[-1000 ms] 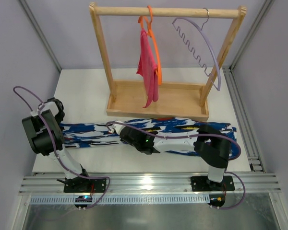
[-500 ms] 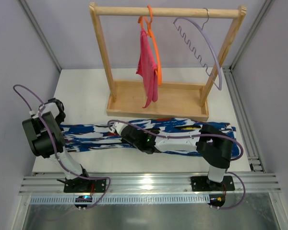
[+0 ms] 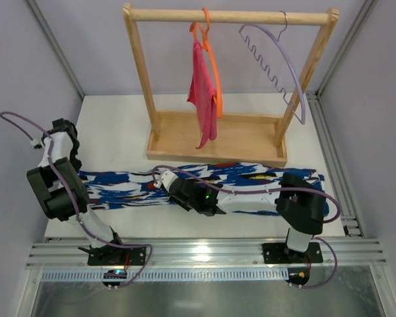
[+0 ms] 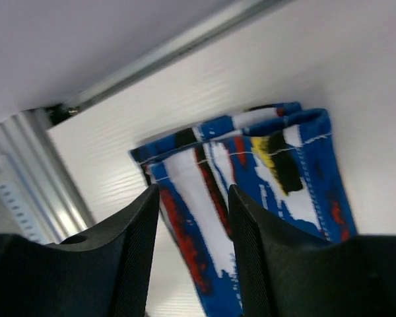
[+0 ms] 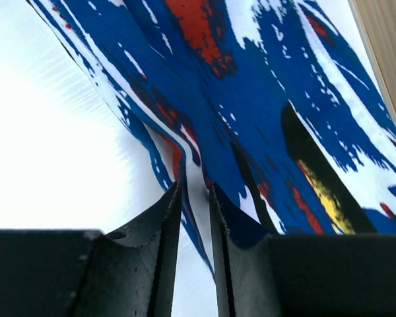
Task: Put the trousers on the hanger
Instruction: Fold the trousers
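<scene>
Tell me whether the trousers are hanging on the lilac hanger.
No, the trousers lie stretched out on the table, while the lilac hanger hangs bare from the wooden rail.

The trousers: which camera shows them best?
The top external view: the trousers lie full length across the table. The left wrist view shows only one folded end, the right wrist view only a close patch of print.

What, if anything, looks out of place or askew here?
Nothing stands out. The trousers lie as a tidy long strip on the table in front of the rack; the hanger hangs empty on its rail.
</scene>
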Controlling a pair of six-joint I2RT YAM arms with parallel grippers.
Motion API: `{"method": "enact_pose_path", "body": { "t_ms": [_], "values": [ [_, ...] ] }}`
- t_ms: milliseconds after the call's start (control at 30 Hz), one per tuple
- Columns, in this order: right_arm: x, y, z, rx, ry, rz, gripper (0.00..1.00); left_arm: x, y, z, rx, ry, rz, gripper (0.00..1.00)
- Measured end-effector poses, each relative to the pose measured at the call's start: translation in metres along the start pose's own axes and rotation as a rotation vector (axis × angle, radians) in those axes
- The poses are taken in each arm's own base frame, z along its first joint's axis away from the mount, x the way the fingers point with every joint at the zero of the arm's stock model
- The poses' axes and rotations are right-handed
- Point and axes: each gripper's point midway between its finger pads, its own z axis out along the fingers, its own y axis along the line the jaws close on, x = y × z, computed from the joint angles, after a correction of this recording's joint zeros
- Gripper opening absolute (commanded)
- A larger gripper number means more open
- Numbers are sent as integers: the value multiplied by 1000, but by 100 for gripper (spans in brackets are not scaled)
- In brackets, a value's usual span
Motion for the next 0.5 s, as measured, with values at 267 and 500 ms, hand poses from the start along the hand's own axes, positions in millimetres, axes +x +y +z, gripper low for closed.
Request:
{"method": "enact_pose_path", "body": {
  "t_ms": [267,500],
  "values": [
    [-18,-26,-44,44,-58,217,30,47,-45,31,147,146,70,57],
    [21,-37,-44,119,-10,308,30,45,-52,35,139,163,70,61]
  ]
}}
